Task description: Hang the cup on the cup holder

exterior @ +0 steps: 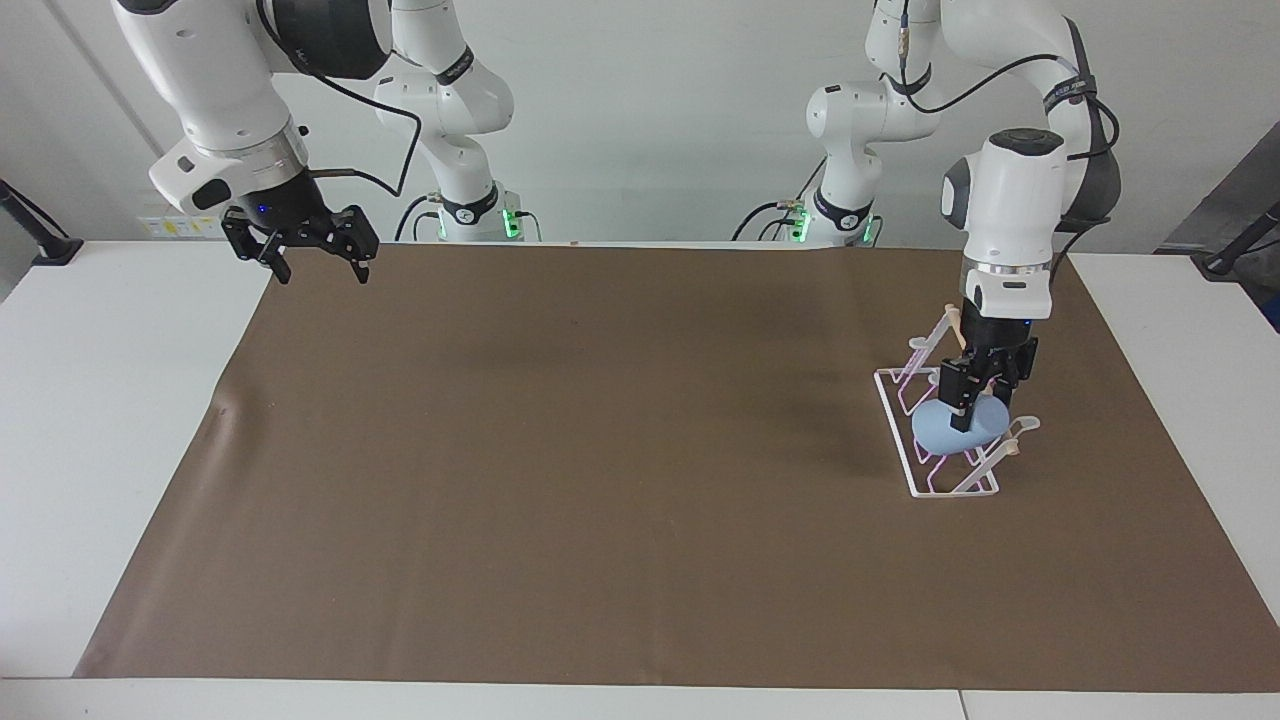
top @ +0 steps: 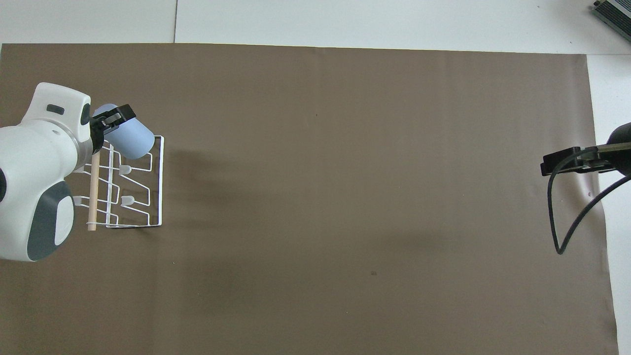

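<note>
The light-blue cup (exterior: 955,430) is tilted on its side in my left gripper (exterior: 968,402), which is partly open around its body. The cup is low over the end of the white wire cup holder (exterior: 935,488) farthest from the robots, among the slanted prongs. I cannot tell whether a prong is inside it. In the overhead view the cup (top: 132,140) points its base toward the table's middle from the left gripper (top: 111,120), over the rack (top: 158,197) and beside its wooden dowel (top: 92,197). My right gripper (exterior: 315,258) waits open in the air.
A brown mat (exterior: 600,480) covers most of the white table (exterior: 100,400). The rack stands on the mat toward the left arm's end. The right gripper (top: 559,162) hangs over the mat's edge at the right arm's end, with a black cable looping below it.
</note>
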